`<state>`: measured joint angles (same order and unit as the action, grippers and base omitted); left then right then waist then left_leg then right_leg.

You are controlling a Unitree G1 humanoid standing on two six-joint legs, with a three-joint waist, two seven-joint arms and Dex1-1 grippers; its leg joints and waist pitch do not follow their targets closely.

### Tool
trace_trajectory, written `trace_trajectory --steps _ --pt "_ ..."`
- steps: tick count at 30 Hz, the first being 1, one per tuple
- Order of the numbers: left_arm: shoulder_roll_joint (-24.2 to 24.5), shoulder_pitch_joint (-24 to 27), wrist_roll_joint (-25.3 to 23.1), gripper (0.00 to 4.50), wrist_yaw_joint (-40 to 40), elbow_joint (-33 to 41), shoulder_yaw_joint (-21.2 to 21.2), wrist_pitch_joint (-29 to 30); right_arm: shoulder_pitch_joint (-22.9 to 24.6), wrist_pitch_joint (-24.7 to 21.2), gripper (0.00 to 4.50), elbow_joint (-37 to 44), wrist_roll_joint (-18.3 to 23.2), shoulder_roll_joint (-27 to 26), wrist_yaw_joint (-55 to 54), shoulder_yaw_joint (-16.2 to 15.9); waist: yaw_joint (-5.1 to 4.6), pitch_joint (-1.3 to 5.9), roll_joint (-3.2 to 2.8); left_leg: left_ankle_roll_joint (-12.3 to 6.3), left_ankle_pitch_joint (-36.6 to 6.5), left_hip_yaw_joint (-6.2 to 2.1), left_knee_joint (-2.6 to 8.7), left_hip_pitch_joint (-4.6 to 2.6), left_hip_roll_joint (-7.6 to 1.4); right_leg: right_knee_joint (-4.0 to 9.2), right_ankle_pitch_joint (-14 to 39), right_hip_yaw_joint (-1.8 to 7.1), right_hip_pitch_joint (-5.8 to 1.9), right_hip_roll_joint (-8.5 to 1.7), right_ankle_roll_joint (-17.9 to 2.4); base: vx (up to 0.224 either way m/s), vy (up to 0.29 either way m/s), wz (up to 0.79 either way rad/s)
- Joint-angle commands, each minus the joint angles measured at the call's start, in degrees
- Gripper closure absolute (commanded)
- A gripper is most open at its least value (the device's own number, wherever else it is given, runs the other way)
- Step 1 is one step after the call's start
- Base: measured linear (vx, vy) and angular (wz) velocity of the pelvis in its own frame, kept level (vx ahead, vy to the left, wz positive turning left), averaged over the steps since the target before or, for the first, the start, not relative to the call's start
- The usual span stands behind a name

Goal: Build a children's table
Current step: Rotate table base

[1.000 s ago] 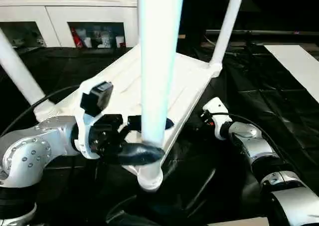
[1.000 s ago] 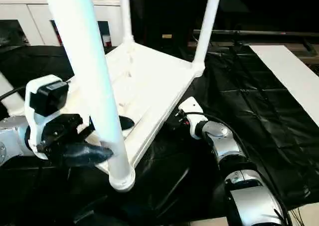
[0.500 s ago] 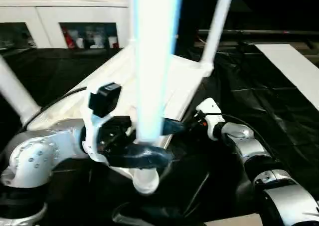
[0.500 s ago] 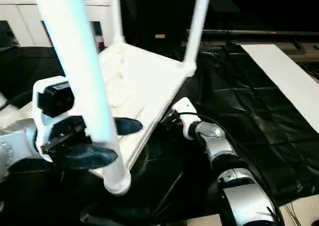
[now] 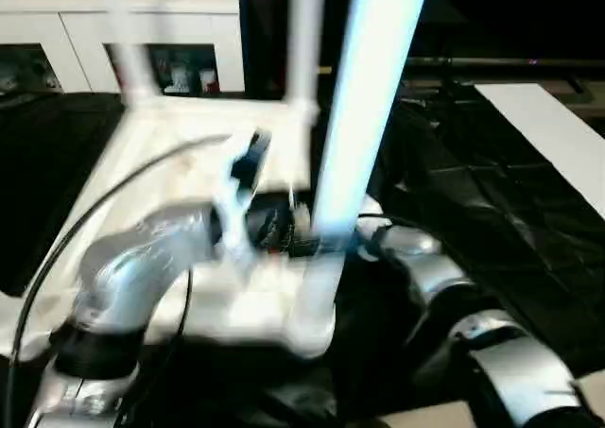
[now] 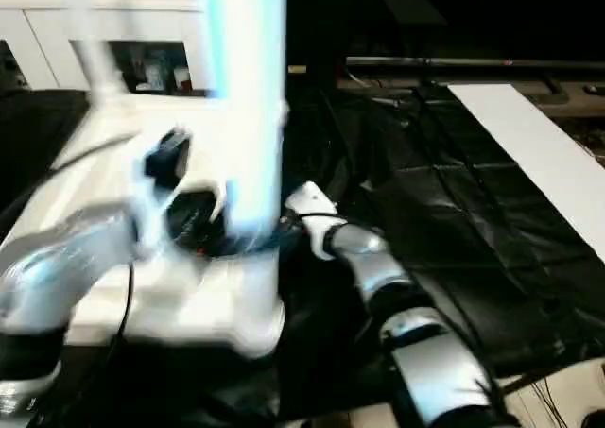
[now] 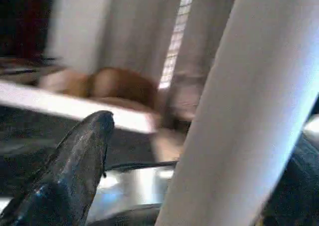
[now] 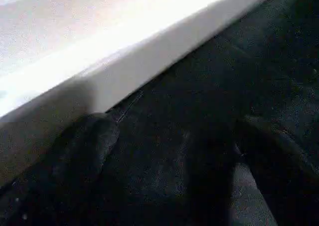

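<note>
The white children's table lies upside down on the black sheet, its top (image 5: 161, 154) flat and its legs standing up. The nearest leg (image 5: 364, 116) rises from the front corner socket (image 5: 307, 324). My left gripper (image 7: 204, 136) is open around this leg. One black finger (image 7: 75, 171) stands clear of the tube and the other finger (image 7: 299, 186) is on its far side. My right gripper (image 8: 174, 151) is open and low beside the top's side edge (image 8: 124, 61), with nothing between its fingers. Two far legs (image 5: 304, 41) stand at the back corners.
A white cabinet with glass doors (image 5: 180, 64) stands behind the table. A long white board (image 5: 553, 135) lies on the black sheet (image 5: 473, 192) to the right. A black cable (image 5: 95, 211) loops from my left arm (image 5: 142, 267) over the table top.
The table has turned on the sheet: its far legs swung left and the near leg now leans right. My left arm has swung round with the near leg.
</note>
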<state>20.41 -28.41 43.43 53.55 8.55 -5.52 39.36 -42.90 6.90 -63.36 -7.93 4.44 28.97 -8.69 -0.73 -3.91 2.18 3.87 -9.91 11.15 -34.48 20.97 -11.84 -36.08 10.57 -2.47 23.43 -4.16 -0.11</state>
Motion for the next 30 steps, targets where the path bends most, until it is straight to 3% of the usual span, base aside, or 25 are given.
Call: trace_trajectory --steps 1,5,9,10,13,14,16,19,21,24,28,30 --pt "1.5 -1.0 -6.6 0.00 -4.8 -4.9 -0.2 -3.5 -1.1 -0.3 0.03 -0.9 -0.5 0.0 -1.4 0.3 0.51 3.70 -0.38 2.65 -20.2 -0.95 3.92 -0.72 -0.84 5.41 25.2 2.02 -1.97 -2.64 -8.0 0.000 0.000 0.00" --pt "2.5 -2.3 -13.4 0.00 -8.4 -9.5 -1.2 -8.6 -1.2 0.0 0.03 -0.8 0.7 1.0 -1.2 1.5 0.64 3.74 -0.43 2.71 -20.8 -1.03 3.95 -0.76 -0.86 5.47 25.7 1.96 -1.84 -2.70 -7.9 0.000 0.000 0.00" --pt "1.0 -2.7 -16.1 0.00 -10.9 -11.6 -0.5 -11.1 -0.1 0.6 0.03 0.4 1.5 3.1 0.9 2.3 1.06 3.94 -0.70 2.27 -19.8 -0.84 3.88 -0.68 -0.96 5.07 21.3 2.05 -1.89 -2.64 -9.9 0.000 0.000 0.00" --pt "1.0 -2.7 -16.1 0.00 -10.9 -11.6 -0.5 -11.1 -0.1 0.6 0.03 0.4 1.5 3.1 0.9 2.3 1.07 3.96 -0.53 2.04 -19.4 -0.81 3.88 -0.55 -0.91 5.07 20.7 2.04 -2.01 -2.63 -10.2 0.000 0.000 0.00" --pt "0.8 -2.5 -17.0 0.00 -8.2 -12.3 -2.2 -13.2 1.7 1.4 0.03 2.9 2.6 5.7 2.2 3.4 1.59 4.23 -0.62 1.13 -16.7 -0.58 3.72 -0.45 -0.89 4.72 16.3 2.14 -2.28 -2.65 -11.6 0.000 0.000 0.00" --pt "1.7 -2.2 -17.7 0.00 -6.3 -12.7 -4.0 -13.7 2.5 1.4 0.03 4.3 3.2 6.8 3.0 3.9 1.73 4.24 -0.95 0.97 -16.2 -0.63 3.75 -0.41 -0.86 4.66 15.5 2.13 -2.40 -2.67 -11.8 0.000 0.000 0.00" --pt "3.2 -1.8 -20.2 0.00 -4.1 -13.8 -6.7 -15.7 3.5 1.3 0.03 6.0 3.5 8.0 4.1 4.0 2.02 4.42 -0.74 0.17 -14.5 -0.52 3.65 -0.37 -0.83 4.43 12.6 2.11 -2.50 -2.46 -12.2 0.000 0.000 0.00" --pt "5.3 -1.3 -24.0 0.00 -1.2 -16.3 -10.2 -19.1 5.0 0.4 0.03 8.7 3.9 9.8 6.7 3.9 2.33 4.74 -1.33 -0.52 -11.7 -0.51 3.53 -0.23 -0.77 3.91 7.2 2.09 -2.91 -2.45 -13.6 0.000 0.000 0.00" --pt "6.4 -0.9 -25.3 0.00 3.0 -19.9 -11.2 -20.9 7.3 -0.5 0.03 12.9 4.1 13.0 11.1 3.4 2.44 4.82 -1.35 -1.03 -10.6 -0.33 3.40 -0.19 -0.80 3.62 4.3 2.13 -2.97 -2.43 -14.6 0.000 0.000 0.00" --pt "7.0 -1.5 -26.9 0.17 3.8 -23.5 -11.9 -21.8 9.4 -1.6 0.01 16.7 3.9 15.5 15.5 2.0 2.85 4.64 -1.29 -1.37 -11.6 -0.19 3.41 -0.37 -0.72 3.95 5.2 2.09 -2.96 -2.31 -14.9 0.000 0.000 0.00" --pt "9.3 -2.4 -31.4 0.38 5.5 -28.0 -15.5 -22.9 12.4 -2.9 0.00 22.1 3.5 18.4 21.2 -0.3 2.94 4.17 -1.69 -0.23 -17.0 -0.45 3.83 -0.74 -0.84 5.00 14.0 2.02 -2.66 -2.40 -12.5 0.000 0.000 0.00" --pt "10.4 -2.7 -32.9 0.61 7.0 -29.4 -17.2 -22.7 13.8 -3.7 0.00 24.8 3.5 19.6 23.0 -1.2 3.02 4.17 -1.83 0.05 -17.1 -0.61 3.86 -0.64 -0.84 5.00 15.2 2.08 -2.73 -2.53 -12.3 0.000 0.000 0.00"
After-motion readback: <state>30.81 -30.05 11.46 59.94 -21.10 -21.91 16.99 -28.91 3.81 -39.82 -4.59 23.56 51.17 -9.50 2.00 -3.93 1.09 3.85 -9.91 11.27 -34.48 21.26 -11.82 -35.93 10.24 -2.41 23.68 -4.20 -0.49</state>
